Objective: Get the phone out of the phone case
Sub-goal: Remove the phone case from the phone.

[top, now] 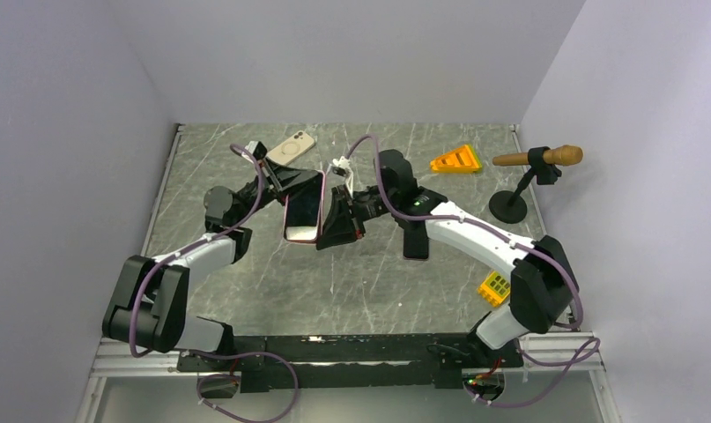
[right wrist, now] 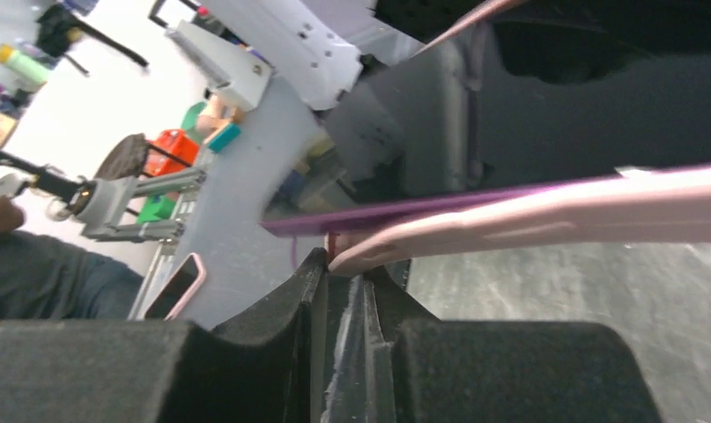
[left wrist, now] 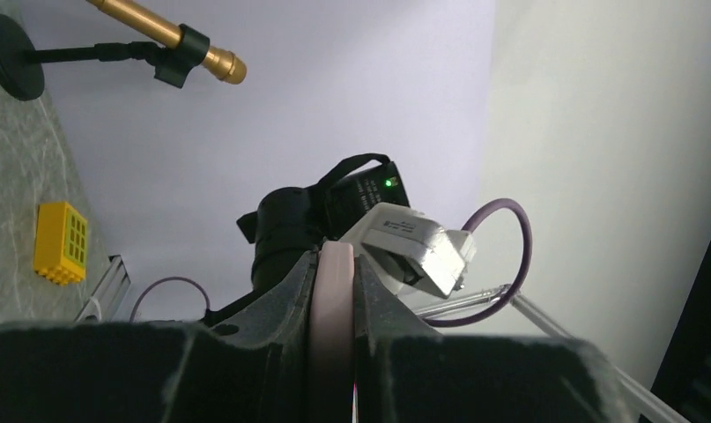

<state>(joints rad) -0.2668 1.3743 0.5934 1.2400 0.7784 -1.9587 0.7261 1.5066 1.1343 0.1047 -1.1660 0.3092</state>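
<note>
A phone with a dark screen in a pink case [top: 304, 208] is held above the middle of the table between both grippers. My left gripper [top: 284, 181] is shut on its upper left edge; in the left wrist view the pink case edge [left wrist: 332, 304] sits clamped between the fingers of this gripper [left wrist: 334, 264]. My right gripper [top: 336, 217] grips its right side. In the right wrist view this gripper [right wrist: 344, 267] pinches the lip of the pink case [right wrist: 545, 216], which is bent away from the purple phone edge [right wrist: 378, 215].
A second phone in a beige case [top: 292, 147] lies at the back. Another pink-rimmed phone [top: 415, 245] lies under my right arm. An orange wedge [top: 455, 159], a wooden handle on a black stand [top: 538, 159] and a yellow brick [top: 494, 287] are on the right.
</note>
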